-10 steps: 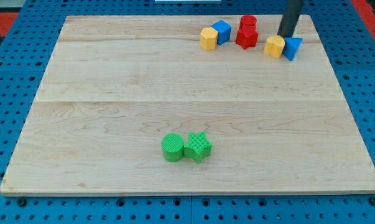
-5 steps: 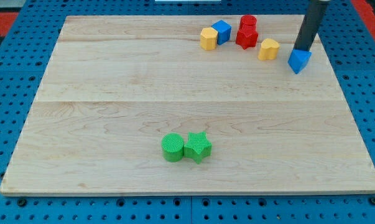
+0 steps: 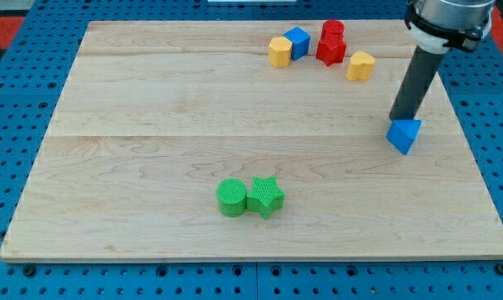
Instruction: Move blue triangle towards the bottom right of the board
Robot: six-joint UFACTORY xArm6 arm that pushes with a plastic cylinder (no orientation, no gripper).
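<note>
Tip (image 3: 400, 119) is seen touching the top edge of the blue triangle (image 3: 404, 136); no fingers are fitted, so no grip state is recorded.
Blue triangle is located at the surface's (image 3: 151, 150) right side, mid-height, well apart from the yellow heart (image 3: 360, 65).

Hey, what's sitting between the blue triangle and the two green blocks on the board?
Nothing: the camera view shows only bare wood between the blue triangle and the green star beside the green cylinder. My tip touches the triangle's upper edge.
</note>
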